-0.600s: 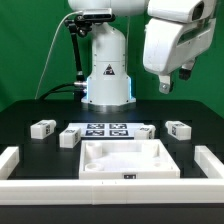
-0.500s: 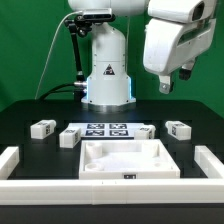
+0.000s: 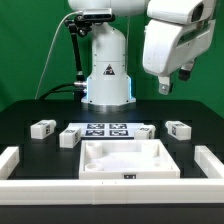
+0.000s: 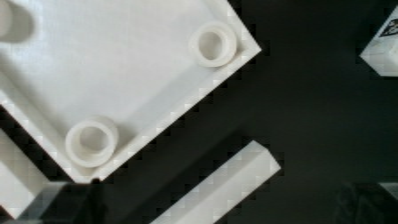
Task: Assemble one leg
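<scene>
— Where is the robot's end effector (image 3: 176,80)?
— High above the black surface (image 3: 20,135), toward the exterior view's right. Its fingers are spread apart and hold nothing.
— And the small white blocky plastic legs (image 3: 70,136) with black-and-white tags?
— All four lie loose on the surface, two on each side of the thin flat white marker board (image 3: 107,129). The large white square rimmed panel (image 3: 125,160) lies just in front of them.

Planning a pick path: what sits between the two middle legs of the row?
The marker board, lying flat, fills the stretch between the second leg and the third leg from the exterior view's left. This shows in the exterior view.
</scene>
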Controlling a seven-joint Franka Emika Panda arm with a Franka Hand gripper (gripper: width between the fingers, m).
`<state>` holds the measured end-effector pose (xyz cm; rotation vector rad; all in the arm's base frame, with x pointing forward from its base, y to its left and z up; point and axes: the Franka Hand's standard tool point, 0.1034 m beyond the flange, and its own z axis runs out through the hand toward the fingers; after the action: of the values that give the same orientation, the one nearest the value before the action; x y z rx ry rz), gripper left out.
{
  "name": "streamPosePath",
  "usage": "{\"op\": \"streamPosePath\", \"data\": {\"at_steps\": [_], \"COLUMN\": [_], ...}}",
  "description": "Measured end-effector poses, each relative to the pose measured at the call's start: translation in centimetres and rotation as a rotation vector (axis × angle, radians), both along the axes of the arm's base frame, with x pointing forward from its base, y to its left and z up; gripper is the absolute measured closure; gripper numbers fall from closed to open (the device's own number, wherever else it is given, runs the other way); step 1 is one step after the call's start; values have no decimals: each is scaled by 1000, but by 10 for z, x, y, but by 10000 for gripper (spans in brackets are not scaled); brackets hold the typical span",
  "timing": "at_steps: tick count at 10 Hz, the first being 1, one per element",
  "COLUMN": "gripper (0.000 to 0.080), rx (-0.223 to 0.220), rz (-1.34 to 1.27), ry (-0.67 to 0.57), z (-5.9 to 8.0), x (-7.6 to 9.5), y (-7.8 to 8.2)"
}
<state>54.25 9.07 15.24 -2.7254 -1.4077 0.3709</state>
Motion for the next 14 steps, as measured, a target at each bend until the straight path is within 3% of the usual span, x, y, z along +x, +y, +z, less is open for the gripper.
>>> {"op": "streamPosePath", "data": {"at_steps": [4,6,7,11,14], "gripper": [150,150,150,150,150], "rx": [111,141,140,143,179], "rz": [242,351,341,359,549], "ry": [-72,-112,-101,-107,-170], "z": [-38,-60,-67,-68,-95], "x": [-29,-36,-41,-40,-55], "y": [-33,-49,-54,-55,-78]}}
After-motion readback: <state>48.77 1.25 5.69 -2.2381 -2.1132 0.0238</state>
